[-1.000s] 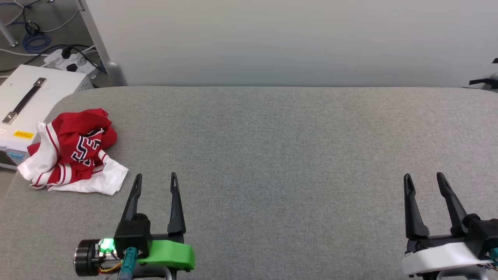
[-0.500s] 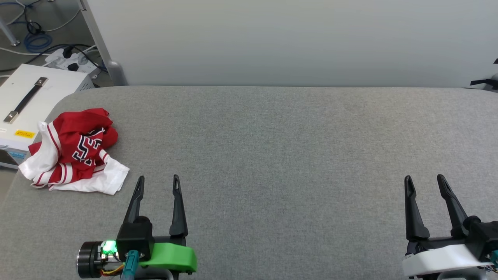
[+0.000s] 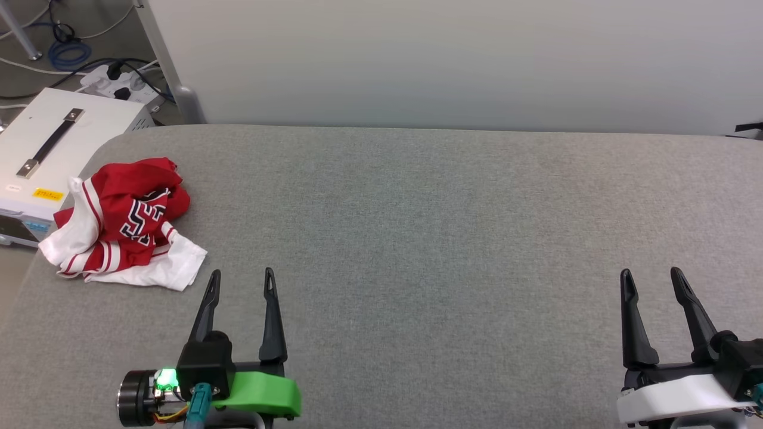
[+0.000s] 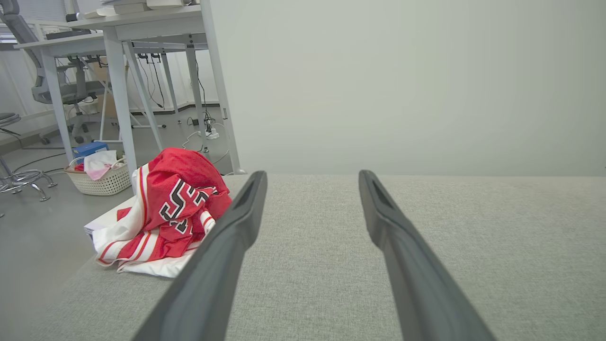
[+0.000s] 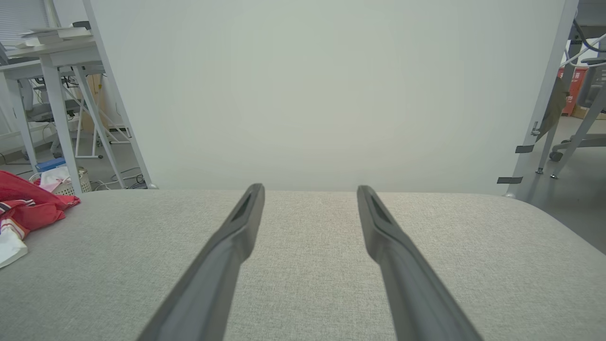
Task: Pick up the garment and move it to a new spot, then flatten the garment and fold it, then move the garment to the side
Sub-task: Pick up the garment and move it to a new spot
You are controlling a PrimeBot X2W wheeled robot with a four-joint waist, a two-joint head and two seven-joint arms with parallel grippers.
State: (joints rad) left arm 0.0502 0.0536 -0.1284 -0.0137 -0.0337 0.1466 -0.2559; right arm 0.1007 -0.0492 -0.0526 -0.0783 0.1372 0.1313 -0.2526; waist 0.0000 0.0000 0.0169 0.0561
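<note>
Crumpled red-and-white jersey T-shirt (image 3: 122,223) lies left of and beyond our dark-fingered left gripper (image 3: 241,275), the nearer one; right gripper (image 3: 650,274) sits well apart; both gape empty.

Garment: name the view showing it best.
Head view: the garment lies whole, crumpled, near the table's left edge. The left wrist view shows it side-on, partly behind the left pincer. The right wrist view cuts it off at the frame edge.
</note>
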